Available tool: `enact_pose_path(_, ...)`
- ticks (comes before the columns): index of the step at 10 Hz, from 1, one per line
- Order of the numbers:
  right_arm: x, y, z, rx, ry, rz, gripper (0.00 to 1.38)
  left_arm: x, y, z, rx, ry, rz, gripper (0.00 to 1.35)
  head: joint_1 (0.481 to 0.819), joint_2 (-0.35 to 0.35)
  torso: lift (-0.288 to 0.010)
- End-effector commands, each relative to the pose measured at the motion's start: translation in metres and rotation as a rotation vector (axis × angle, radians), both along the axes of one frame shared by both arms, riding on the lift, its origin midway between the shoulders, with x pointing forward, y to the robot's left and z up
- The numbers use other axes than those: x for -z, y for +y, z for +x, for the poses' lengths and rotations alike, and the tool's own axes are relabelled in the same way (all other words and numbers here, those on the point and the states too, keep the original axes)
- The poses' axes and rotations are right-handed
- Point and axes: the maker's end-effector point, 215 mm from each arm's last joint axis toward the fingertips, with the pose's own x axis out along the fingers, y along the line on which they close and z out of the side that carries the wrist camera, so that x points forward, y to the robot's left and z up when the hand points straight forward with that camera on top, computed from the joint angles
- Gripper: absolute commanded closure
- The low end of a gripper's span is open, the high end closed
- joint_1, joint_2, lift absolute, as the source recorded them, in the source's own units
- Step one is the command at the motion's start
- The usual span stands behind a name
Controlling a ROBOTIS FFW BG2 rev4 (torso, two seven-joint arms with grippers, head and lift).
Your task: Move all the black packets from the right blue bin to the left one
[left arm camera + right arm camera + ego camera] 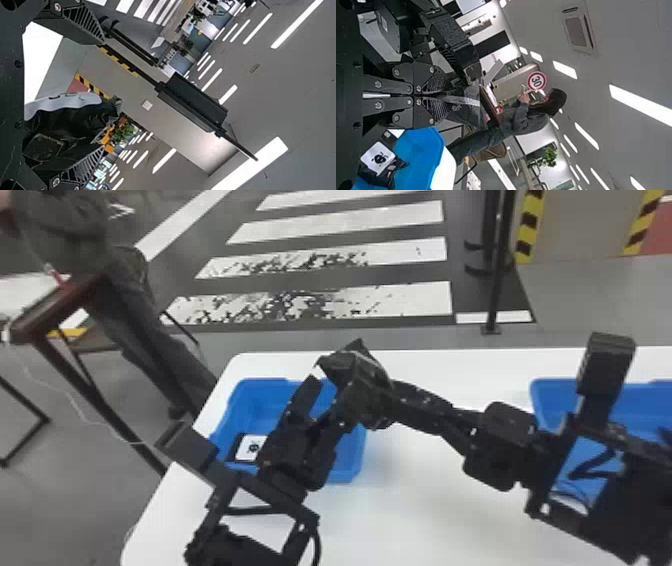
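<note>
Right tool (339,365): clamped together on a black packet (466,103). Left tool (324,397): fingers apart, close by, obstructing. Below: left blue bin (227,417), another packet (250,447) inside. Beyond its far rim: narrow white surface (280,365), then edge.

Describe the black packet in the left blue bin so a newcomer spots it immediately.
On the white table, find the left blue bin. The black packet lies in its near left part. Its white label with a black figure sets it apart from the black left gripper.
</note>
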Motion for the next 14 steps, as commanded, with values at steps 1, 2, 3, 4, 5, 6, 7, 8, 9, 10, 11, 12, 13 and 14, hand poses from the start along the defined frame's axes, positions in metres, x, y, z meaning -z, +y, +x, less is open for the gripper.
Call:
enact_pose_path(1,0.000,0.005,-0.004,-0.016,0.003,0.005,1.13,-0.004,-0.007,-0.001,0.013,-0.009,-0.014,0.11,0.695,0.282,-0.140)
enact_pose_path(2,0.000,0.005,-0.003,-0.016,0.003,0.005,1.13,-0.006,-0.007,-0.001,0.014,-0.014,-0.012,0.14,0.695,0.286,-0.140)
enact_pose_path(3,-0.003,0.005,-0.002,-0.014,-0.002,0.010,1.13,-0.007,-0.008,-0.001,0.014,-0.016,0.002,0.53,0.695,0.285,-0.140)
enact_pose_path(4,-0.003,0.004,-0.001,-0.011,0.000,0.016,1.13,-0.007,-0.011,-0.001,0.020,-0.004,0.013,1.11,0.695,0.284,-0.140)
enact_pose_path(5,-0.006,0.004,0.000,-0.009,-0.002,0.027,1.13,-0.006,-0.012,-0.002,0.009,0.011,0.044,1.21,0.695,0.282,-0.140)
enact_pose_path(6,-0.010,0.003,0.003,-0.004,-0.009,0.037,1.13,-0.005,-0.010,-0.002,-0.007,0.016,0.055,1.21,0.695,0.279,-0.140)
enact_pose_path(7,-0.013,0.002,0.007,0.002,-0.016,0.043,1.13,-0.002,-0.014,-0.003,-0.003,0.025,0.060,1.21,0.695,0.278,-0.140)
enact_pose_path(8,-0.014,0.001,0.010,0.008,-0.019,0.046,1.13,-0.003,-0.015,-0.003,-0.004,0.025,0.065,1.21,0.695,0.274,-0.140)
enact_pose_path(9,-0.016,-0.001,0.014,0.019,-0.022,0.061,1.10,-0.007,-0.013,-0.002,-0.016,0.015,0.065,1.21,0.693,0.268,-0.140)
enact_pose_path(10,-0.019,-0.006,0.019,0.039,-0.030,0.080,0.76,-0.014,-0.002,0.001,-0.063,-0.008,0.095,1.21,0.691,0.265,-0.140)
enact_pose_path(11,-0.015,-0.014,0.025,0.062,-0.026,0.074,0.31,-0.009,0.009,0.011,-0.111,-0.018,0.159,1.21,0.682,0.265,-0.140)
enact_pose_path(12,-0.014,-0.024,0.032,0.089,-0.027,0.080,0.04,0.000,0.021,0.021,-0.164,-0.031,0.192,1.21,0.672,0.268,-0.140)
enact_pose_path(13,-0.018,-0.038,0.039,0.129,-0.045,0.085,0.06,0.009,0.032,0.029,-0.212,-0.036,0.219,1.21,0.669,0.268,-0.140)
enact_pose_path(14,-0.015,-0.056,0.047,0.176,-0.055,0.070,0.08,0.016,0.043,0.036,-0.258,-0.045,0.255,1.21,0.665,0.264,-0.140)
